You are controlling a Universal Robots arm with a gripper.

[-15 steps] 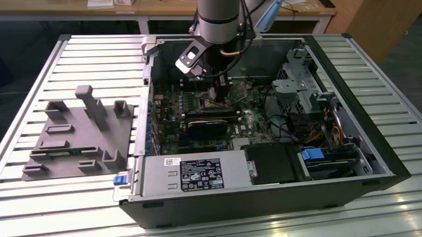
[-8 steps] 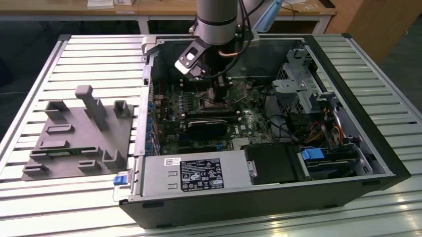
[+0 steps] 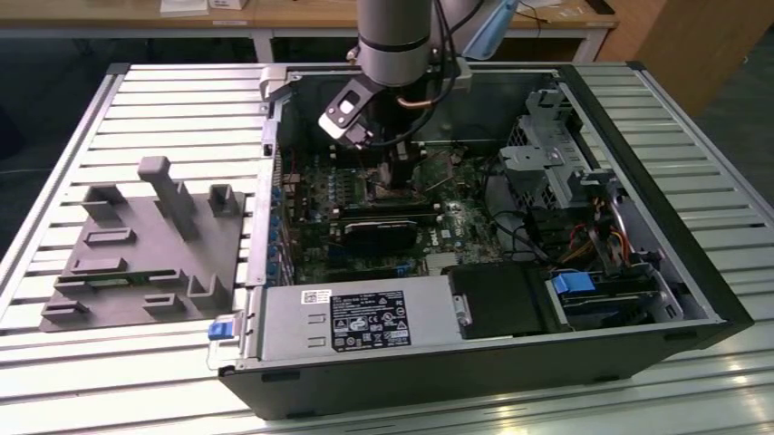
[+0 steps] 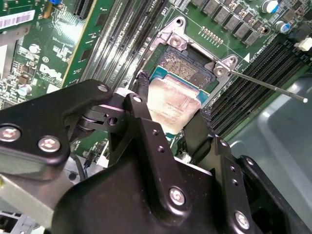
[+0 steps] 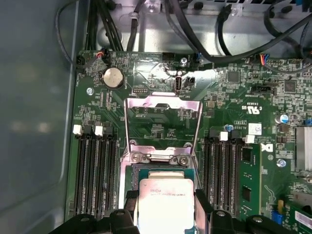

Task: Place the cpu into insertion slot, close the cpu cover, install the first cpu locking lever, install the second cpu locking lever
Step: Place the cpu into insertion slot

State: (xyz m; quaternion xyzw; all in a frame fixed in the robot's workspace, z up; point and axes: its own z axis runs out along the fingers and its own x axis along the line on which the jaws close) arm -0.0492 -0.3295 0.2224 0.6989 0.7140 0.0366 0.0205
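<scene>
arm point(image 3: 393, 36) reaches down, fingers point(image 4: 196, 130) clamped on the cpu point(image 4: 173, 105).

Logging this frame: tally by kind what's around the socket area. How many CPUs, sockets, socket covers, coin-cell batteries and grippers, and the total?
cpu: 1, gripped
insertion slot: 1, uncovered
cpu cover: 1, swung open
coin-cell battery: 1
gripper: 1
Total: 5

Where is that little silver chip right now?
In both wrist views the cpu sits between the fingers of the gripper at the insertion slot, with long memory slots on either side.
</scene>
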